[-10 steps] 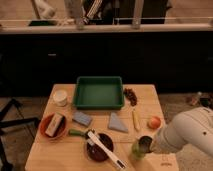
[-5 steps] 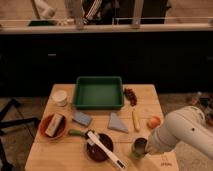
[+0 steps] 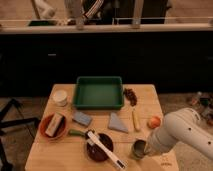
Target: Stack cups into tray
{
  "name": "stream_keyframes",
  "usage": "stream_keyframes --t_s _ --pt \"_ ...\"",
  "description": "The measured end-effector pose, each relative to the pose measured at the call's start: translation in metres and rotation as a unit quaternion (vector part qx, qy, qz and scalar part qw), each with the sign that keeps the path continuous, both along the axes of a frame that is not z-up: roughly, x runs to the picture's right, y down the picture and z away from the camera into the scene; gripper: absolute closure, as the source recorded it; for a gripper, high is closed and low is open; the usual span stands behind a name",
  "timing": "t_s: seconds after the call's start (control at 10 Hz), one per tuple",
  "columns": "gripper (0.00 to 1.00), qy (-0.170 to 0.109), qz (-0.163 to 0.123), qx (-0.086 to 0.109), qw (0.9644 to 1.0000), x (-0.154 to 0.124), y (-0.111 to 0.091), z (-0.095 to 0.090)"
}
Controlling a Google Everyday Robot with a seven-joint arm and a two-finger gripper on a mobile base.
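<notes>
The dark-green tray (image 3: 99, 105) stands at the back middle of the wooden table, and nothing shows in it. A dark grey metallic cup (image 3: 138, 148) stands upright near the table's front right edge. My gripper (image 3: 146, 150) is at the cup's right side, low over the table, at the end of my white arm (image 3: 182, 131), which comes in from the right. The arm hides the contact between gripper and cup. I cannot make out a pale green cup apart from the grey one.
A dark bowl with utensils (image 3: 98, 147) sits left of the cup. An orange-red bowl (image 3: 53, 126) holds a block at the left. A small white cup (image 3: 60, 97), a blue sponge (image 3: 82, 118), a grey cloth (image 3: 117, 122), a yellow stick (image 3: 135, 120), an apple (image 3: 154, 122) and grapes (image 3: 131, 95) lie around.
My arm has come down a little and still covers part of the table's right corner. The grey cup has stayed about where it was, with the gripper beside it.
</notes>
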State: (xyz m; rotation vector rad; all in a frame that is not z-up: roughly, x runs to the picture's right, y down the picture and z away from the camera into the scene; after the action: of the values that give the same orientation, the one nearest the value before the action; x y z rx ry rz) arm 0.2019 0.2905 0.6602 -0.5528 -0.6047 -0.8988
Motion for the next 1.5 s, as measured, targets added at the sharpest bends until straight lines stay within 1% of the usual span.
stream_keyframes --t_s 0.2,0.5,0.9,1.0,1.5 --pt "0.94 0.0 0.0 0.0 1.0 0.0 -0.0002 0.0002" --pt "0.67 0.0 0.0 0.0 1.0 0.0 -0.0001 0.0001" --pt "0.27 0.0 0.0 0.0 1.0 0.0004 0.0 0.0" --pt "0.21 0.0 0.0 0.0 1.0 0.0004 0.0 0.0" --pt "0.2 0.0 0.0 0.0 1.0 0.0004 0.0 -0.0001"
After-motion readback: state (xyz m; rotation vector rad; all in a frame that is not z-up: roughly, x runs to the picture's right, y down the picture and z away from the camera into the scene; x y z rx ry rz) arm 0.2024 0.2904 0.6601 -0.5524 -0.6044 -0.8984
